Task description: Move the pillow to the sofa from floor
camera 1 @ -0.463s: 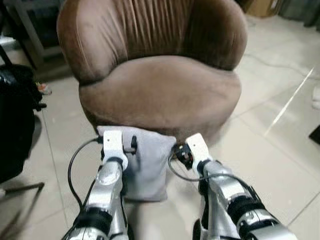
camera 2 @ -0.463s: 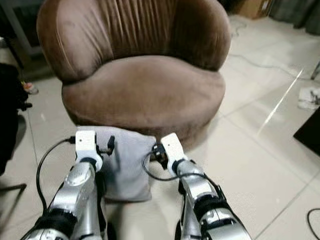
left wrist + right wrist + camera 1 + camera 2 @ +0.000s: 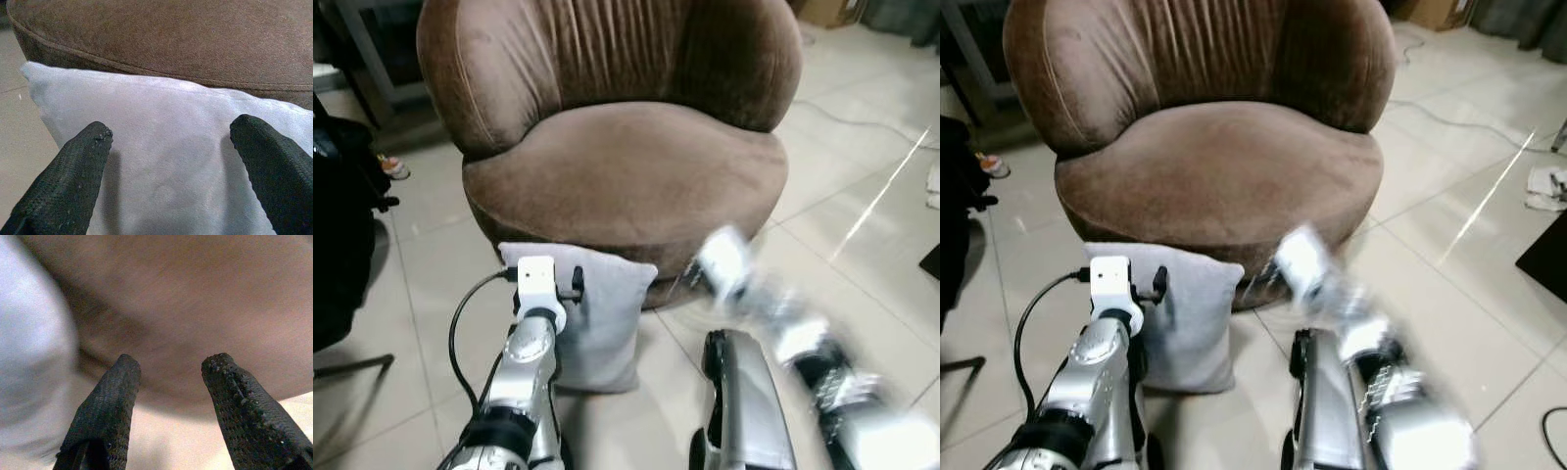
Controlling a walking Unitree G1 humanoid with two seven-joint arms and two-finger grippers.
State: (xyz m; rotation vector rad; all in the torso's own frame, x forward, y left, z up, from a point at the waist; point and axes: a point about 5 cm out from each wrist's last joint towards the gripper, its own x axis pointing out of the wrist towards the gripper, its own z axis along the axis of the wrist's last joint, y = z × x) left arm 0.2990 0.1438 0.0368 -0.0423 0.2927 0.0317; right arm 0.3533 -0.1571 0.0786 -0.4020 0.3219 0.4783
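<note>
Two end effectors in play. Grey pillow stands on the tiled floor, leaning against the front base of the brown sofa, a round-backed armchair type. Pillow upright, top edge touching the seat cushion's underside rim.

Left end effector sits just in front of the pillow's face, near its top left corner; fingers spread apart, released, with pillow fabric between them but not pinched. Left wrist view shows the pillow's pale surface close up with the sofa base right behind it. In the head views the left arm reaches forward, white wrist block over the pillow's upper left part, black cable looping off to the side.

Right end effector is motion-blurred in the head views, out to the right of the pillow, near the sofa base's lower right front. Right wrist view: fingers apart, released, pointing at the sofa's brown underside, pillow edge blurred off to one side, nothing between the fingers.

Black object at the far left on the floor, well apart from the pillow.
</note>
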